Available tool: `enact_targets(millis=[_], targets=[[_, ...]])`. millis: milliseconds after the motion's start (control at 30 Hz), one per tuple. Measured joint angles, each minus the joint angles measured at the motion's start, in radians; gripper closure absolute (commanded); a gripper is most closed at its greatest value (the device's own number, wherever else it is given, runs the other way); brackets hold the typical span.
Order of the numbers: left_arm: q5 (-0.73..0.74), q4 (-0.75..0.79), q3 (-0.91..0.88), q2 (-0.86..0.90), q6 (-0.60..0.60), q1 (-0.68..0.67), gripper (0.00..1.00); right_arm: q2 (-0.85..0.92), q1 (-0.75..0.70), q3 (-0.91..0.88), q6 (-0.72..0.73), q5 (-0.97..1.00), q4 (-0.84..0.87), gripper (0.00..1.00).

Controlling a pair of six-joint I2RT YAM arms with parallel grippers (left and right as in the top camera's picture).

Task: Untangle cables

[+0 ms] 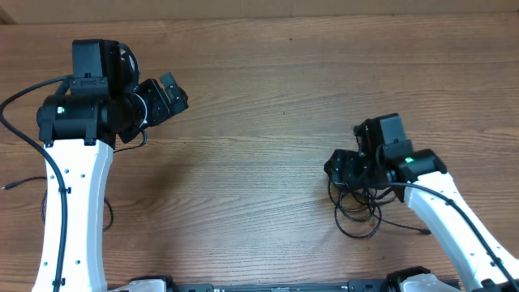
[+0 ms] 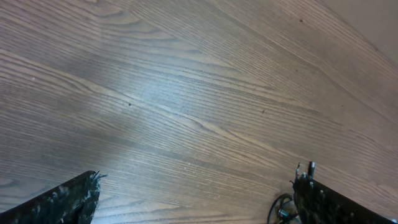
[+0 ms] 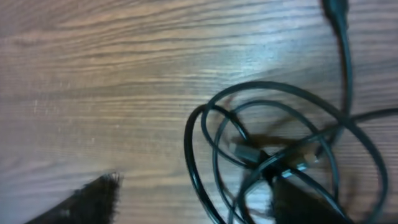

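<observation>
Right wrist view puts the cables (image 3: pixel 261 158) directly beneath us: thin black loops coiled over one another on the table (image 3: pixel 93 74). A small plug (image 3: pixel 245 151) lies in the middle of the coil, and one cord runs off toward the top edge. We judge the knot is not yet loosened, so the work on this bundle looks close to its start.

The right gripper (image 3: pixel 196 205) hangs low over the coil with its fingers apart. One fingertip (image 3: pixel 93 199) is over bare wood beside the loops and the other is over the crossing strands. We read that straddle as lining up to pinch a strand near the plug.

From overhead, the bundle sits at the near right of the table, just beside and partly under that gripper, with a loose tail trailing off to the right. The left gripper (image 1: pixel 174 93) is well apart at the far left. Its fingers are spread wide over bare wood with nothing between them, and we take it to be waiting clear until a strand is lifted to pull against.
</observation>
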Motion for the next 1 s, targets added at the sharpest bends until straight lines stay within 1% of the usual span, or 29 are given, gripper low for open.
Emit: enact_targets(millis=[67,100,133,233,300,367,400,533,667,767,833,967,1000], targets=[[0.000,0.000,0.000,0.000,0.000,0.000,0.01,0.010,0.011,-0.028,-0.023,-0.003,0.029,0.32],[0.000,0.000,0.000,0.000,0.000,0.000,0.01,0.017,0.018,-0.039,-0.030,-0.004,0.035,0.35],[0.000,0.001,0.000,0.000,0.000,0.000,0.00,0.024,0.026,-0.047,-0.034,-0.005,0.037,0.41],[0.000,0.001,0.000,0.000,0.000,0.000,0.00,0.041,0.053,-0.058,-0.055,-0.010,0.042,0.56],[0.000,0.001,0.000,0.000,0.000,0.000,0.00,0.048,0.074,-0.058,-0.073,-0.012,0.050,0.71],[0.000,0.001,0.000,0.000,0.000,0.000,0.00,0.055,0.093,-0.058,-0.085,-0.014,0.060,0.91],[0.000,0.000,0.000,0.000,0.000,0.000,0.00,0.058,0.100,-0.058,-0.087,-0.013,0.068,0.96],[-0.005,0.001,0.000,0.000,0.000,0.000,0.01,0.067,0.112,-0.059,-0.098,-0.036,0.150,0.96],[-0.013,0.000,0.000,0.000,0.000,0.000,0.01,0.074,0.112,-0.012,-0.115,-0.122,0.234,0.96],[-0.016,0.000,0.000,0.000,0.000,0.000,0.01,0.085,0.112,0.119,-0.122,-0.202,0.301,0.96],[-0.019,0.001,0.000,0.000,0.000,0.000,0.01,0.095,0.112,0.244,-0.125,-0.247,0.327,0.96],[-0.022,0.001,0.000,0.000,0.000,0.000,0.00,0.110,0.112,0.441,-0.106,-0.301,0.336,0.96],[-0.023,0.001,0.000,0.000,0.000,0.000,0.01,0.111,0.112,0.465,-0.100,-0.309,0.336,0.96]])
